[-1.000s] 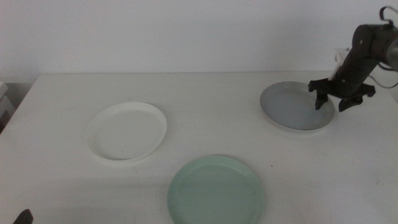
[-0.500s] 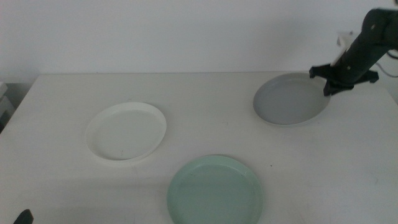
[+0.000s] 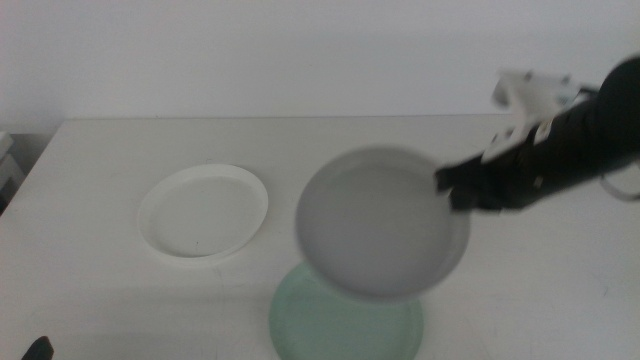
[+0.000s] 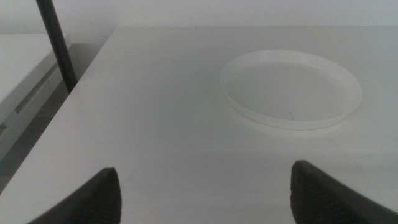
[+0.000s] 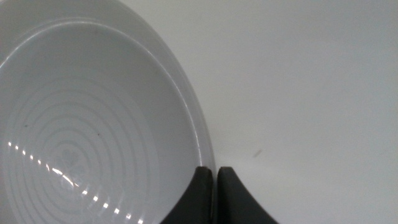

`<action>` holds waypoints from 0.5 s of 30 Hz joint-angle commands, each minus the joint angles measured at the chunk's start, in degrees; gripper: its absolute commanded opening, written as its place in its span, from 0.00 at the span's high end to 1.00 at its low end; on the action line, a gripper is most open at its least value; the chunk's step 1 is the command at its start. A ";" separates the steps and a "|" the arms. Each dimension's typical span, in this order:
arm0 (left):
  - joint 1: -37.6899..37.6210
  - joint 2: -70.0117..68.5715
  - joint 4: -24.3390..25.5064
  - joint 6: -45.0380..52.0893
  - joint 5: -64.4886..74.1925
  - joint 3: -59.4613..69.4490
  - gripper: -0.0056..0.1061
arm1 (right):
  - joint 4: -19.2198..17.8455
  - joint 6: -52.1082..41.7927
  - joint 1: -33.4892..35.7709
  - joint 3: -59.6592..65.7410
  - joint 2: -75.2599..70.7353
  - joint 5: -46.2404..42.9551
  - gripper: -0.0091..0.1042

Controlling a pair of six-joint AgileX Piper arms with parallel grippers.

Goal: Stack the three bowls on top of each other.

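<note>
Right gripper [image 3: 455,187] raised, clamped; left gripper [image 4: 205,186] spread.

White table [image 3: 100,280]: white bowl [image 3: 203,211], mint bowl [image 3: 340,325].

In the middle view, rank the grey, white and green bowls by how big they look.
1. Grey bowl: looks largest, but the right claw holds it raised, nearer the camera, so this is unsure.
2. White bowl: fully visible.
3. Green bowl: partly hidden under the grey bowl and cut off by the frame; cannot rank fairly.
</note>
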 commanded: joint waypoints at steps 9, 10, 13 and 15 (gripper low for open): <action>0.10 -0.79 0.00 -0.65 -4.16 -0.25 0.01 | 2.15 2.19 7.09 8.29 -2.04 -9.35 0.93; 0.10 -0.79 0.00 -0.65 -4.16 -0.25 0.01 | 1.92 2.19 7.45 8.89 -1.47 -9.80 0.93; 0.10 -0.79 0.00 -0.65 -4.16 -0.25 0.01 | 1.87 2.19 8.26 9.69 0.87 -10.92 0.93; 0.10 -0.79 0.00 -0.65 -4.16 -0.25 0.01 | 1.98 2.13 8.71 9.69 3.33 -12.31 0.93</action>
